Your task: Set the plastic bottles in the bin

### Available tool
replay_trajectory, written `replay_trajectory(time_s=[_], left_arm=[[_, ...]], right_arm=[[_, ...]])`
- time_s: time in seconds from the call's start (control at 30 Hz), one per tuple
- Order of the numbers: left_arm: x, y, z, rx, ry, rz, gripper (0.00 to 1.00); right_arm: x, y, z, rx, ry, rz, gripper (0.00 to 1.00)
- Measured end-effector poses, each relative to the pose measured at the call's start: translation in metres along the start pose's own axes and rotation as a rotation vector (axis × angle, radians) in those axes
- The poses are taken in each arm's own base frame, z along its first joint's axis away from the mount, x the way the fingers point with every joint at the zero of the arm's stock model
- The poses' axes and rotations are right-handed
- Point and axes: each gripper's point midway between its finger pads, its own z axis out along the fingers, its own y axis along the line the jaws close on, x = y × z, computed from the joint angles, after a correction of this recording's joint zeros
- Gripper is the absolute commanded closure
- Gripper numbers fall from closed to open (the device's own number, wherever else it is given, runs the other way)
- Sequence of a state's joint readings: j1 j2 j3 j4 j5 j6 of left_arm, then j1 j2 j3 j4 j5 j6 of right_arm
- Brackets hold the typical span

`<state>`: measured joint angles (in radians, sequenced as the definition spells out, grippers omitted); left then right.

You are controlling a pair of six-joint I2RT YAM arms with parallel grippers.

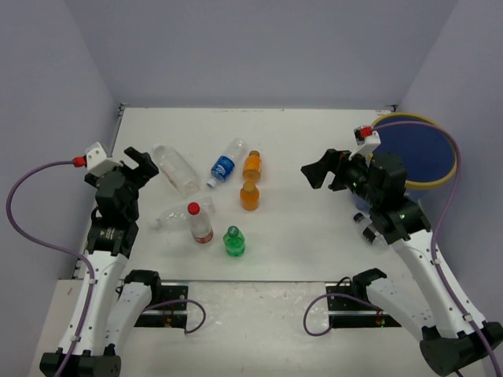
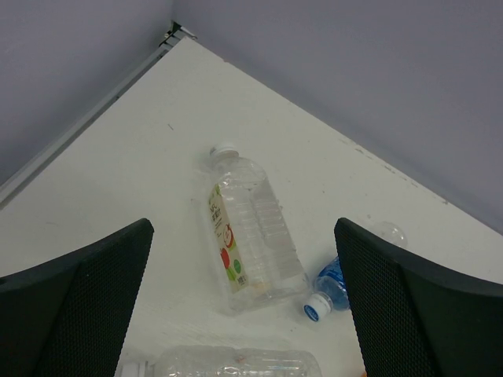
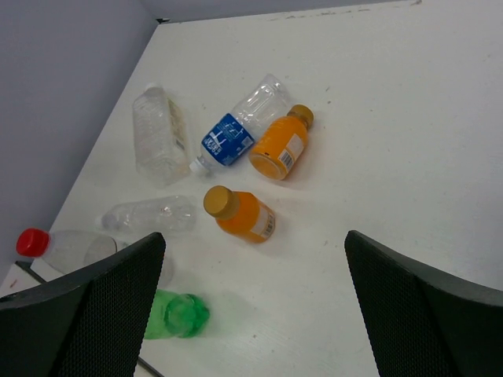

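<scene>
Left gripper (image 2: 242, 226), spread wide, faces green-and-red-labelled clear bottle (image 2: 253, 236).

We find no wording, brand or number that can be read with confidence. The blue-labelled bottle (image 3: 228, 141) carries white markings on its blue band, too small to make out. The large clear bottle (image 2: 255, 228) bears a pale label with red and green round pictures and fine print, illegible. The orange bottle (image 3: 279, 145) beside the blue-labelled one shows a white panel with barcode-like lines. The second orange bottle (image 3: 240, 214) shows a similar panel, unreadable. The red-capped bottle (image 1: 200, 224) has a red label, blurred.
</scene>
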<state>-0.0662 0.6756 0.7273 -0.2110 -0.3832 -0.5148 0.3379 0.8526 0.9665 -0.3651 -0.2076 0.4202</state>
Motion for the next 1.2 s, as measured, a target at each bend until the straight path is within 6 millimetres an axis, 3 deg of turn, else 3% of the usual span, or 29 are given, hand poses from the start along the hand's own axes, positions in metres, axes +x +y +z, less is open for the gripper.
replay_trajectory(time_s=[0.13, 0.3, 0.4, 0.6, 0.7, 0.83, 0.97, 1.2], left_arm=[[0.002, 0.000, 0.002, -0.004, 0.007, 0.002, 0.00], [0.009, 0.002, 0.006, -0.018, 0.027, 0.012, 0.00], [0.010, 0.003, 0.008, -0.024, 0.030, 0.013, 0.00], [0.007, 0.002, 0.010, -0.035, 0.027, 0.000, 0.00], [0.004, 0.002, 0.012, -0.042, 0.020, -0.004, 0.00], [0.001, 0.003, 0.013, -0.057, 0.007, -0.010, 0.00], [0.002, 0.007, 0.018, -0.089, 0.001, -0.005, 0.00], [0.000, 0.013, 0.025, -0.133, -0.017, -0.002, 0.00]], right_arm=[[0.002, 0.001, 0.001, 0.005, 0.003, -0.003, 0.01], [0.012, -0.027, 0.010, 0.141, 0.021, 0.028, 0.01], [0.036, -0.050, 0.021, 0.250, 0.113, 0.040, 0.01], [0.109, -0.093, 0.034, 0.516, 0.372, -0.030, 0.01], [0.135, -0.110, 0.028, 0.627, 0.491, -0.094, 0.01], [0.152, -0.137, 0.023, 0.774, 0.605, -0.178, 0.01], [0.168, -0.169, 0.004, 0.936, 0.745, -0.315, 0.01], [0.179, -0.189, -0.008, 0.970, 0.885, -0.407, 0.01]])
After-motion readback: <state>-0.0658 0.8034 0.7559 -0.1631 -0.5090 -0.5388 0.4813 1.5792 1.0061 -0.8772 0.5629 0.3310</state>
